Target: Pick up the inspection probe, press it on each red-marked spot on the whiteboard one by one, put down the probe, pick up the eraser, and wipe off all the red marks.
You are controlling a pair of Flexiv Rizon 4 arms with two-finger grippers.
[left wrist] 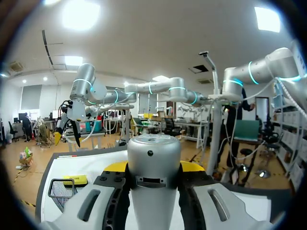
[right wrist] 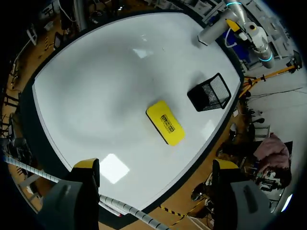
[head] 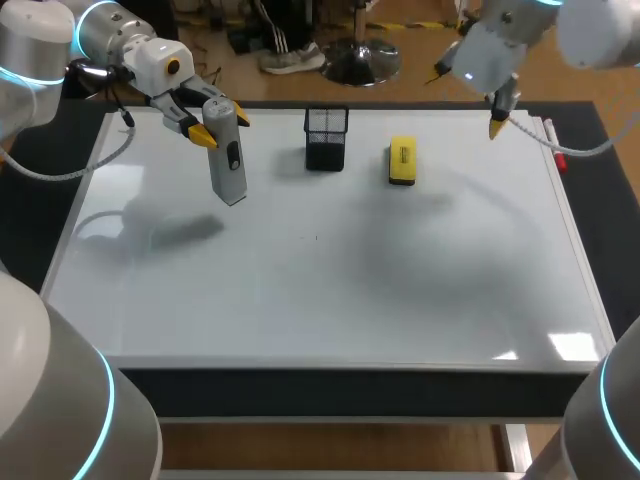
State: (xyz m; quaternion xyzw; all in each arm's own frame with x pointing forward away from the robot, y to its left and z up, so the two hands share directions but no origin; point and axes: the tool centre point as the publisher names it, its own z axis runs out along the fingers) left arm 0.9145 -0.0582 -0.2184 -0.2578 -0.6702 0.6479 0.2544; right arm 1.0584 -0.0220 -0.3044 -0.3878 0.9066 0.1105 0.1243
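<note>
My left gripper (head: pixel 222 126) is shut on the top of the grey inspection probe (head: pixel 229 160), which hangs slightly tilted above the far left of the whiteboard (head: pixel 330 280). In the left wrist view the probe (left wrist: pixel 153 155) fills the gap between the yellow-tipped fingers (left wrist: pixel 114 167). The yellow eraser (head: pixel 402 161) lies flat on the board at the far middle right. My right gripper (head: pixel 497 122) hangs open in the air above the board's far right, with the eraser (right wrist: pixel 165 122) ahead of it. I see no red marks on the board.
A black mesh pen cup (head: pixel 326 138) stands on the board between the probe and the eraser. A red-capped marker (head: pixel 553 142) lies along the right frame edge. A tiny dark speck (head: pixel 316 237) sits mid-board.
</note>
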